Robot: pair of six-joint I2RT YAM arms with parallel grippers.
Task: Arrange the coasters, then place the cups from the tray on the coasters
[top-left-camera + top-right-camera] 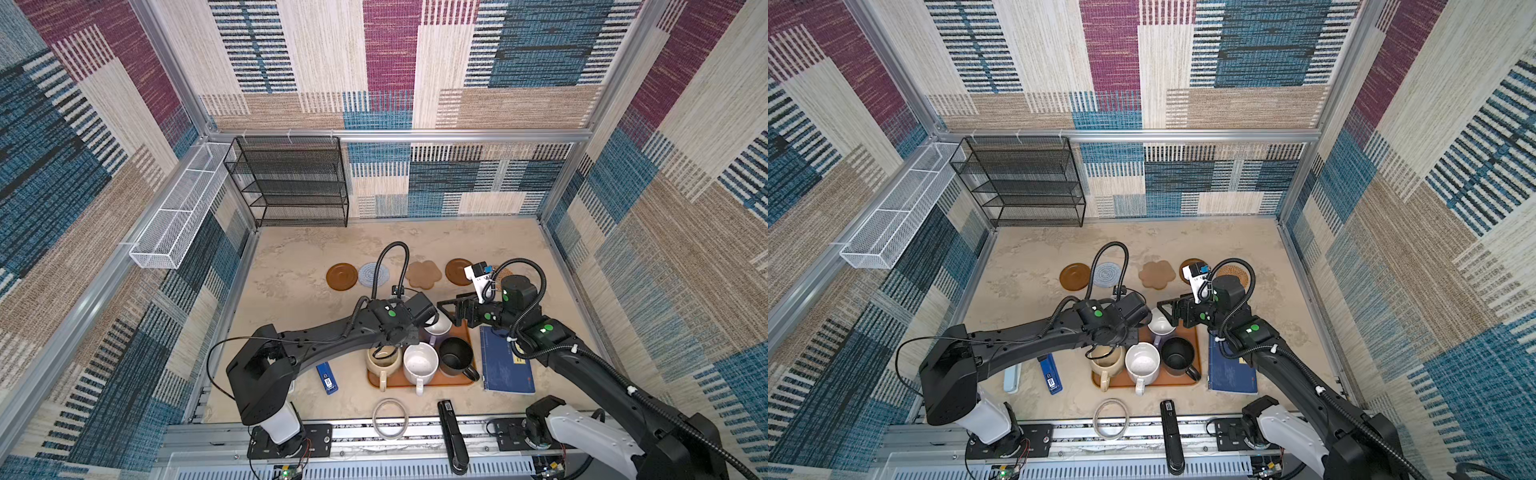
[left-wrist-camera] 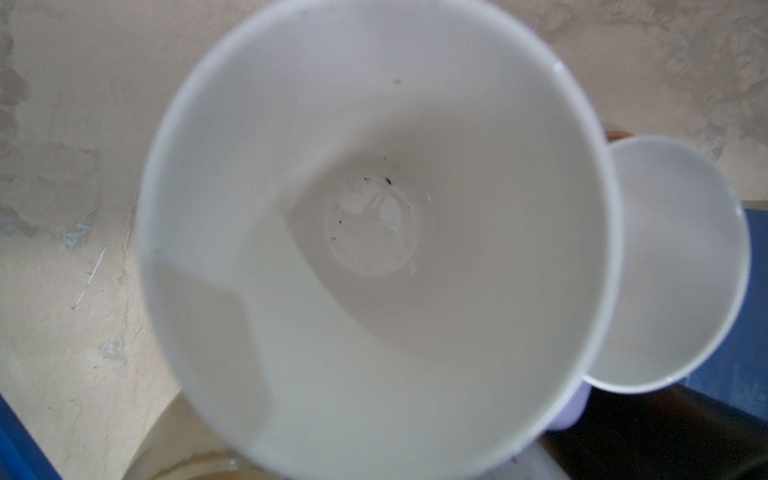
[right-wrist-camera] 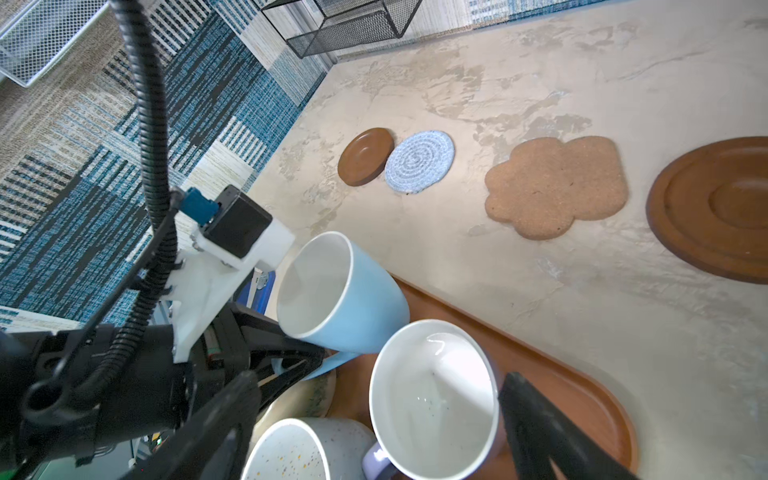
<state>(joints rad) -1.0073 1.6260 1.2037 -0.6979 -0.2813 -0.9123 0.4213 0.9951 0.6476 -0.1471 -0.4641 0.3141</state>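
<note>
- Two sets of fingers are at the tray (image 3: 582, 399). The left fingers (image 3: 282, 345) are shut tight on the handle of the light blue cup (image 3: 357, 299).
- That cup is tipped to one side at the far end of the tray. I cannot tell if its bottom touches the tray.
- The right fingers (image 3: 528, 411) are spread wide and hold nothing. They hang just beside the lavender cup (image 3: 432, 399), which stands on the tray.
- The speckled white cup (image 3: 291, 453), the beige cup (image 1: 378, 365) and the black cup (image 1: 455, 353) stand at the near end of the tray.
- Five coasters (image 1: 1158, 274) lie in a row on the bench (image 1: 291, 291), just past the far end of the tray. No cup is on them yet.
- The cups look hard, smooth and easy to break, and a bit heavy, I think. The handle is a good place to hold. But a cup held only there may swing and tip, so it should go down softly, right in the middle of a coaster.
</note>
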